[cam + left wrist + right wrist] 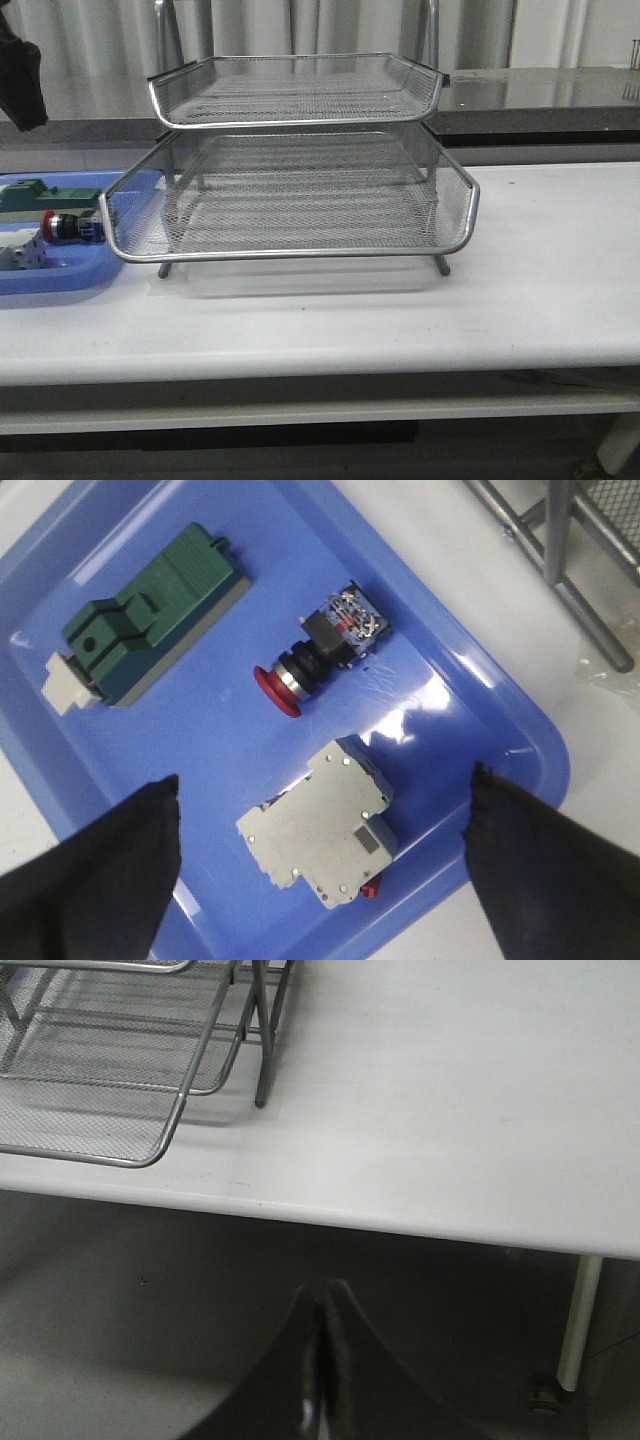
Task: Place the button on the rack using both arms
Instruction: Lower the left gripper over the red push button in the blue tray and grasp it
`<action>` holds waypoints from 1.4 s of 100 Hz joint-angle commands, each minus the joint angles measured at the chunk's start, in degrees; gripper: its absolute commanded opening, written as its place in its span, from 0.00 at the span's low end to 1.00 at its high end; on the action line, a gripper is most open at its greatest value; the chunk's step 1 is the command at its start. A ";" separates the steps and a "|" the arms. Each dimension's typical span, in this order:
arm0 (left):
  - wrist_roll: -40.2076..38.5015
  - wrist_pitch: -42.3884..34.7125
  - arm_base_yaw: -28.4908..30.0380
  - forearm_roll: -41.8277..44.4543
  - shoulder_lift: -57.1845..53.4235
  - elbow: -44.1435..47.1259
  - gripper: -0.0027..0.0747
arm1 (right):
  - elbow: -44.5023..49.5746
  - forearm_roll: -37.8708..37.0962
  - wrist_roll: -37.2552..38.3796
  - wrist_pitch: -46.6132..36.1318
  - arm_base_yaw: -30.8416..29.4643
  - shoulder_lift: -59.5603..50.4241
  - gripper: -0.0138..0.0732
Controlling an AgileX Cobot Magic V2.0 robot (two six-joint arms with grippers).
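Two blocks flank the button (318,658); left pincer (325,865) wide, right pincer (322,1360) closed.

Shiny wire-mesh metal rack (300,200); glossy blue plastic tray (300,560).

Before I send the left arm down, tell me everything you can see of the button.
The button lies on its side on the floor of the blue tray, between the green block and the white block, touching neither. It has a red mushroom cap, a silver collar, a black body and a clear rear block with metal terminals showing. Nothing grips it: the left gripper hangs open above the tray. In the front view it sits just left of the rack.
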 commanded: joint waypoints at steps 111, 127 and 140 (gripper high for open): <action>14.70 -2.76 -0.88 -1.88 18.84 -17.31 0.77 | -1.44 -0.34 -0.03 -3.61 -0.35 0.27 0.08; 14.70 -2.85 -0.88 -1.47 20.70 -18.88 0.77 | -1.44 -0.34 -0.03 -3.61 -0.35 0.27 0.08; 14.95 -2.87 -0.88 -1.33 21.64 -20.70 0.77 | -1.44 -0.34 -0.03 -3.61 -0.35 0.27 0.08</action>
